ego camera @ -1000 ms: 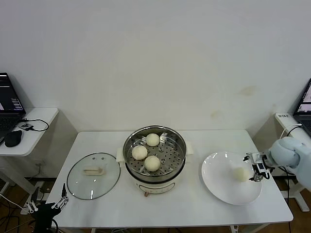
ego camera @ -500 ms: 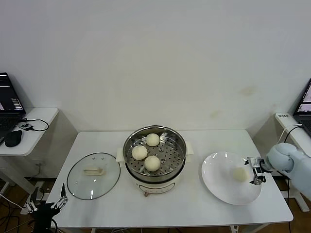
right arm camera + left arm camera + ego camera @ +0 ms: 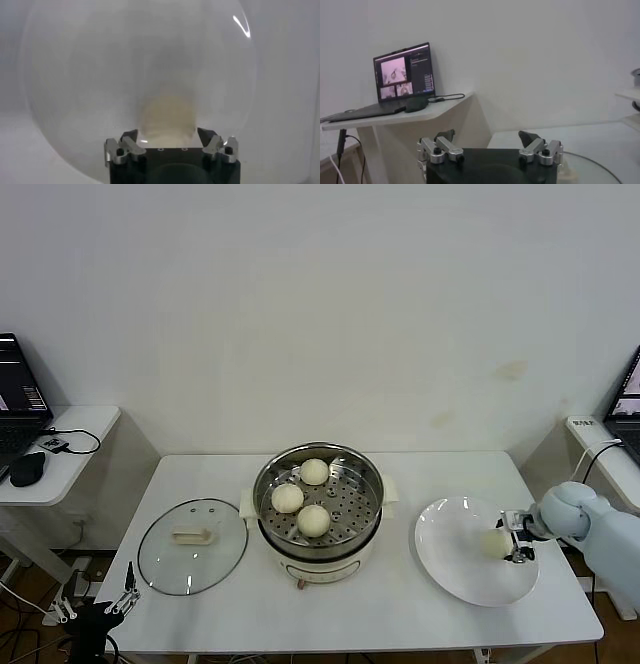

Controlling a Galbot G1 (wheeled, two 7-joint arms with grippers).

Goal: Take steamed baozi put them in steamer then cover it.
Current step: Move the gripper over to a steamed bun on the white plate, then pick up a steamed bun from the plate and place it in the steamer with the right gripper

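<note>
Cream-white baozi (image 3: pixel 166 116) on plate (image 3: pixel 450 569) lies between right hand's (image 3: pixel 167 139) spread fingers.

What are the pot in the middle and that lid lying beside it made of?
The steamer looks like polished steel: it is shiny and reflective, with a perforated tray, on a cream base that could be plastic. The cover looks like clear glass, since the table shows through it, with a metal rim.
</note>
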